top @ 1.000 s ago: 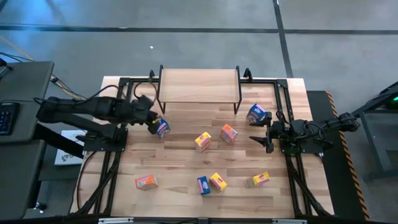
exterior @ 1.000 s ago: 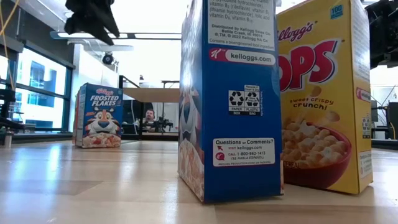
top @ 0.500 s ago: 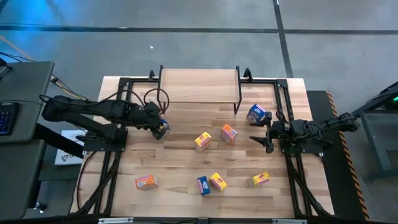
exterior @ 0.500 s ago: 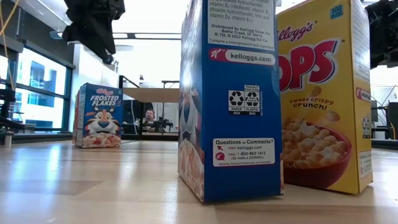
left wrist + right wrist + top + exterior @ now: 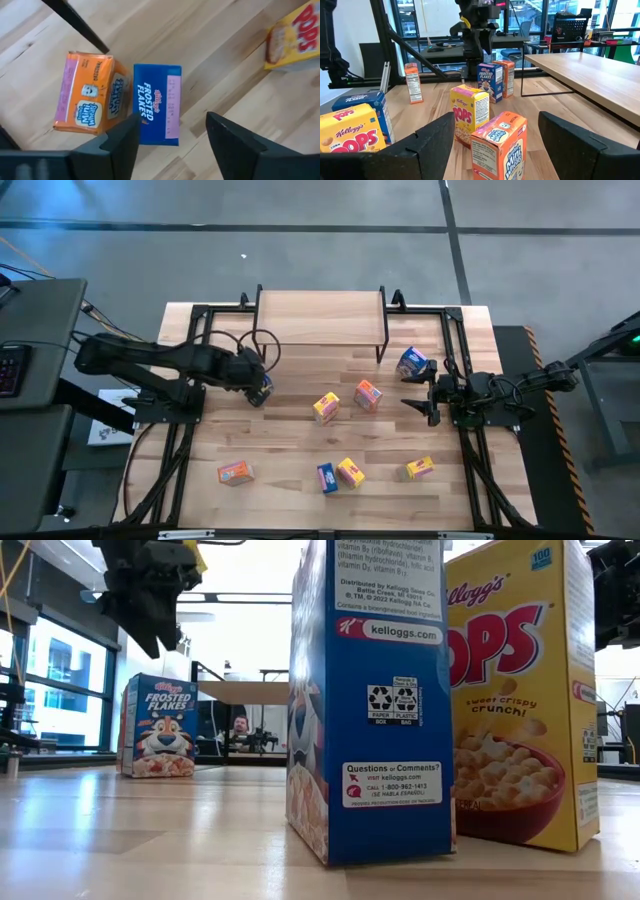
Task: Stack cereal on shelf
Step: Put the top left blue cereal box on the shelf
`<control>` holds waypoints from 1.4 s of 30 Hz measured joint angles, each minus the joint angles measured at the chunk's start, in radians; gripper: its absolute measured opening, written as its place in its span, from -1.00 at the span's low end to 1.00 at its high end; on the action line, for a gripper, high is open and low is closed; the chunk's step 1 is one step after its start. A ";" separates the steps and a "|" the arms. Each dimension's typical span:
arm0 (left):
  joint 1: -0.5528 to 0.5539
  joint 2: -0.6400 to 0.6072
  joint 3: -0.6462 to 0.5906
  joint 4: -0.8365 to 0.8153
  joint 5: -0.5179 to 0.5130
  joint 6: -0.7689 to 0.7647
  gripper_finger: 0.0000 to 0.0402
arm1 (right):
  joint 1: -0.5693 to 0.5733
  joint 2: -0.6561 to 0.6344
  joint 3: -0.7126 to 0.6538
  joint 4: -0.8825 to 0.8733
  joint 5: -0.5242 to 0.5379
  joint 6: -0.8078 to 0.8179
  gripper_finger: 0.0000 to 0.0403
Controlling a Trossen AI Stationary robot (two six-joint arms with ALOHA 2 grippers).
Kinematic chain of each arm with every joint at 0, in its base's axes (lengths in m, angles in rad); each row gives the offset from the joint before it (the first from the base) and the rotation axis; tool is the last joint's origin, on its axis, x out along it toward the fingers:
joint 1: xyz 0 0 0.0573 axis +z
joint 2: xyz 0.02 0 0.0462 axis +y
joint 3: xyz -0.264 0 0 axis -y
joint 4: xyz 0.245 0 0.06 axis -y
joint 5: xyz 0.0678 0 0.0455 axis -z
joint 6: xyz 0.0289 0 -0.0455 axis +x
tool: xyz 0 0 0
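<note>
- The left claw (image 5: 256,383) is seen in the high view above a blue Frosted Flakes box (image 5: 157,103) near the shelf's left front leg; the box is almost wholly hidden there by the claw.
- In the left wrist view the fingers (image 5: 234,145) are spread wide on either side of that box, with nothing gripped; whether they touch it cannot be told.
- An orange Mini-Wheats box (image 5: 90,95) is seen touching the blue box's side; in the high view it is covered by the arm.
- The shelf (image 5: 320,317) stands at the desk's far edge with a bare top.
- The right claw (image 5: 418,401) is held open and empty by the desk's right side, near a blue box (image 5: 411,362) at the shelf's right front leg.
- Other boxes are scattered over the desk (image 5: 290,440): a yellow Corn Pops box (image 5: 326,407), an orange one (image 5: 368,394), and four nearer the front edge.
- The low view is mostly blocked by two close boxes, cut off at the top.
</note>
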 joint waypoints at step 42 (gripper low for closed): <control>0.002 0.187 -0.001 -0.027 -0.028 0.024 0.54 | 0.000 0.000 0.000 0.000 0.000 0.000 0.39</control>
